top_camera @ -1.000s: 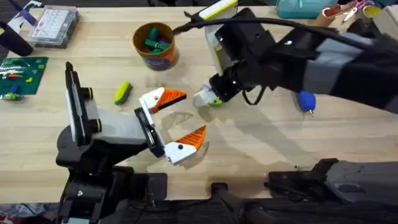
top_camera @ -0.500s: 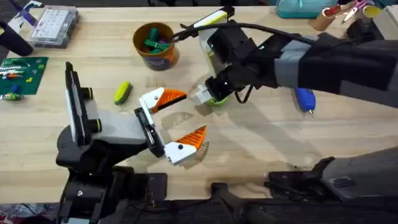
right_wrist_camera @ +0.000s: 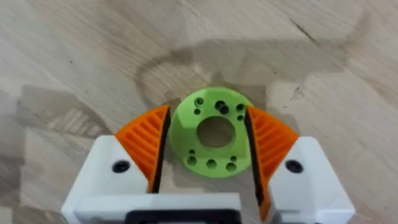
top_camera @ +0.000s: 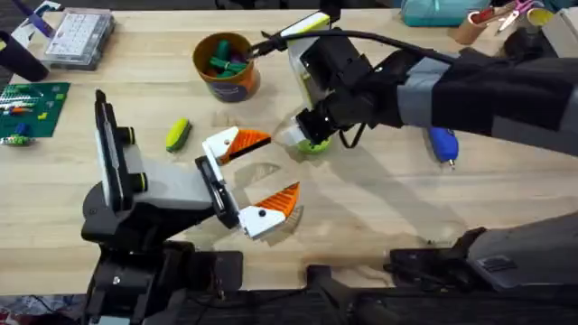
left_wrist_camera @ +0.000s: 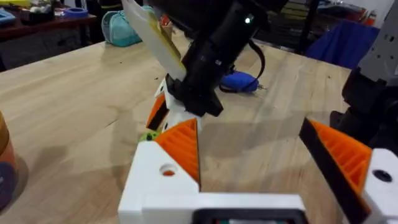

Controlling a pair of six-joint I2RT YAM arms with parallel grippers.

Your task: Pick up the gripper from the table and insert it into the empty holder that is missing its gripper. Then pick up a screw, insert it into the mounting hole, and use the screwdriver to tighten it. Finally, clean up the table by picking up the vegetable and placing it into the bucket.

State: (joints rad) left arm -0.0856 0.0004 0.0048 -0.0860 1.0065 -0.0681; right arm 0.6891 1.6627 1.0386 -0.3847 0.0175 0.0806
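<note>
A: Biggest first?
B: Table (top_camera: 379, 217), then bucket (top_camera: 226, 65) at the far side, screwdriver (top_camera: 444, 144) on the right.
A: Grippers?
B: Left gripper (top_camera: 255, 173) fingers wide apart, holding nothing. Right gripper (right_wrist_camera: 210, 138) pads open above lime-green disc (right_wrist_camera: 214, 132) on the wood.
A: Vegetable?
B: Vegetable (top_camera: 178, 134) lies near the bucket.

The worktop (top_camera: 379, 217) is pale wood with plank grain. Each pincer, left (top_camera: 257, 176) and right (right_wrist_camera: 208, 140), is white with orange ribbed pads. The disc (right_wrist_camera: 214, 132) is lime green. The vegetable (top_camera: 178, 134) is yellow and green, the bucket (top_camera: 230, 83) orange-yellow with a dark blue band, the screwdriver (top_camera: 443, 144) bright blue.
</note>
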